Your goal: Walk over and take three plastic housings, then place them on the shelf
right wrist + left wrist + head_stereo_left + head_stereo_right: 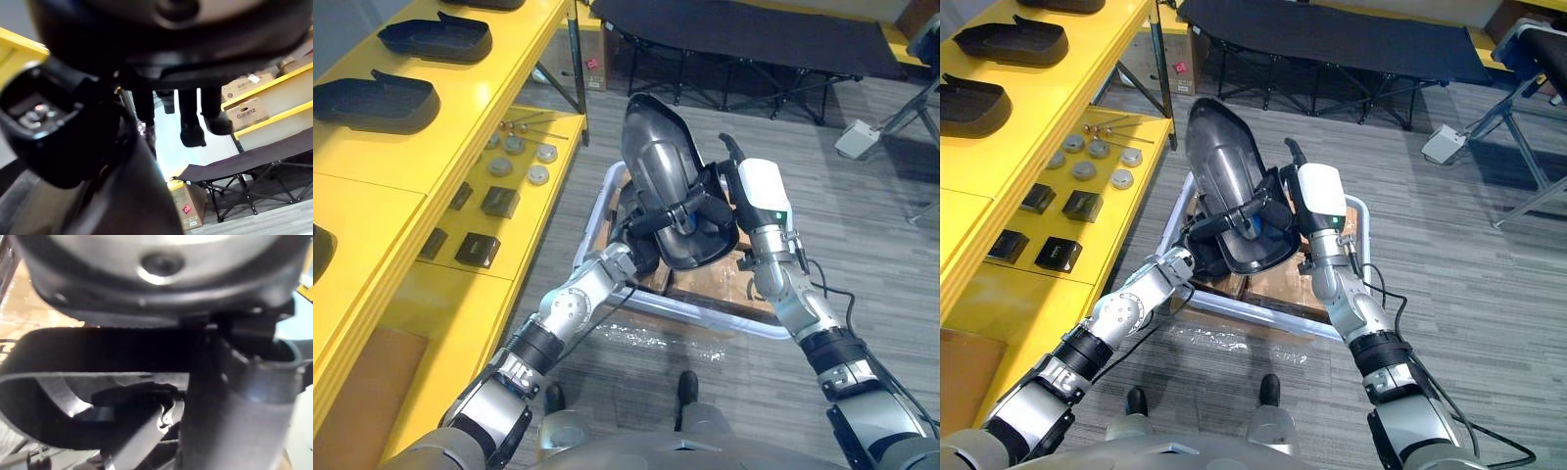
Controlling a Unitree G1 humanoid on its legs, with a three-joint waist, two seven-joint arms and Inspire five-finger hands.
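Note:
I hold a black plastic housing point(658, 166) tilted upright above a white-framed cart point(697, 315). My left hand point(677, 217) reaches up from the lower left, its fingers curled over the housing's lower rim into its hollow point(1234, 220). My right hand point(756, 201), with a white cover, rests against the housing's right edge, and its fingers point(191, 128) stretch out past the edge into free air. Several more black housings point(437, 37) point(374, 100) lie on the top level of the yellow shelf point(460, 117) to the left.
Cardboard boxes point(710, 286) fill the cart under the housing. The shelf's lower level point(524, 211) carries metal discs point(515, 157) and small black boxes point(478, 249). A black folding cot point(744, 39) stands behind, and a white device point(855, 138) lies on the floor at right.

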